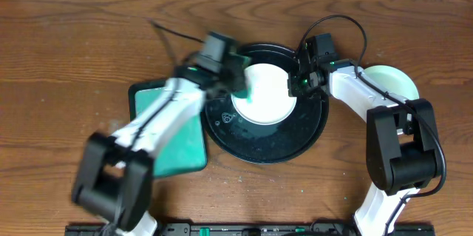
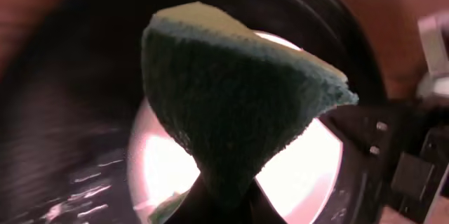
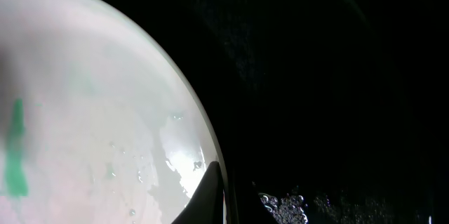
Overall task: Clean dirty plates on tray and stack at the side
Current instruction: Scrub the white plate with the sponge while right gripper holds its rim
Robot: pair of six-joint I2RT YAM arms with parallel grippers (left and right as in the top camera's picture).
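Note:
A white plate [image 1: 267, 97] lies on the large black tray [image 1: 281, 143], with a teal smear at its left edge. My left gripper [image 1: 238, 75] is shut on a green sponge [image 2: 231, 97] and holds it over the plate's left side [image 2: 309, 175]. My right gripper [image 1: 298, 82] is shut on the plate's right rim; in the right wrist view one finger [image 3: 210, 196] lies on the wet plate [image 3: 91, 112], which has a green streak. A pale mint plate [image 1: 392, 82] lies on the table at the right, partly hidden by the right arm.
A teal rectangular sponge tray [image 1: 183, 147] lies left of the black tray, under the left arm. The black tray's floor is wet with bubbles [image 3: 295, 203]. Cables run over the table behind both arms.

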